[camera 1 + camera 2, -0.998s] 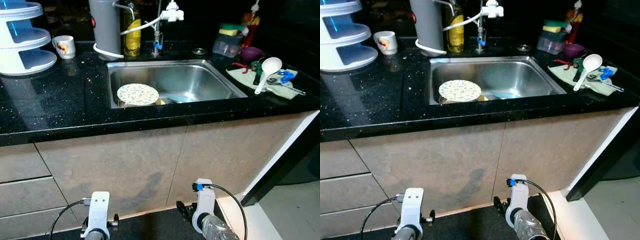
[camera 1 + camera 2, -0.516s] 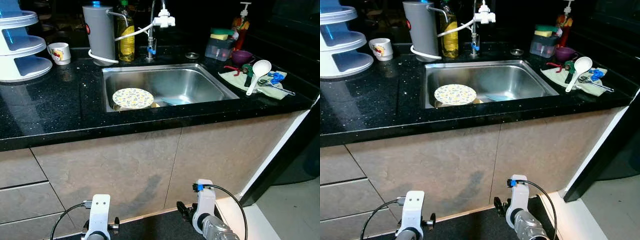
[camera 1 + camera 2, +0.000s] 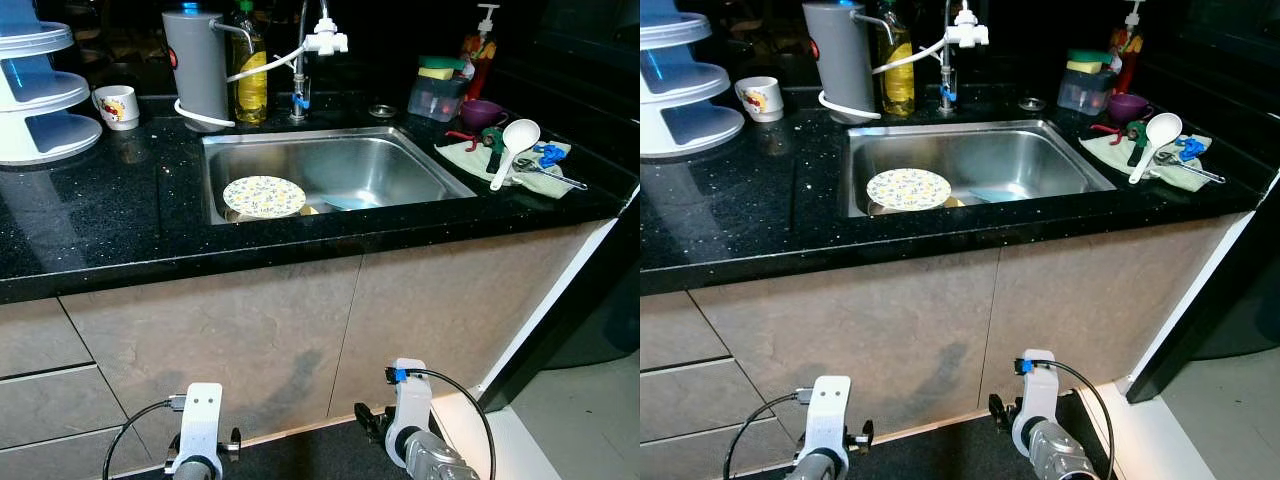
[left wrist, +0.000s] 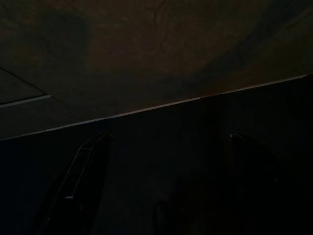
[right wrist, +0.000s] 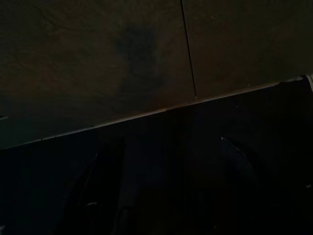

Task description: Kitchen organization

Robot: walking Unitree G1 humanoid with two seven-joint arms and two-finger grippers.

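Down by the cabinet doors we've got both arms hanging idle, left fingers [image 4: 93,161] & right fingers [image 5: 105,171] spread apart w/ nothing held. Floral plate [image 3: 264,196] sits in the sink [image 3: 420,170].

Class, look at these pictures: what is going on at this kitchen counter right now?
The robot stands before the sink with nothing in hand. Its left gripper and right gripper hang low by the cabinet fronts, fingers apart. A floral plate lies in the sink. A white ladle and utensils rest on a cloth to the right; a mug stands to the left.
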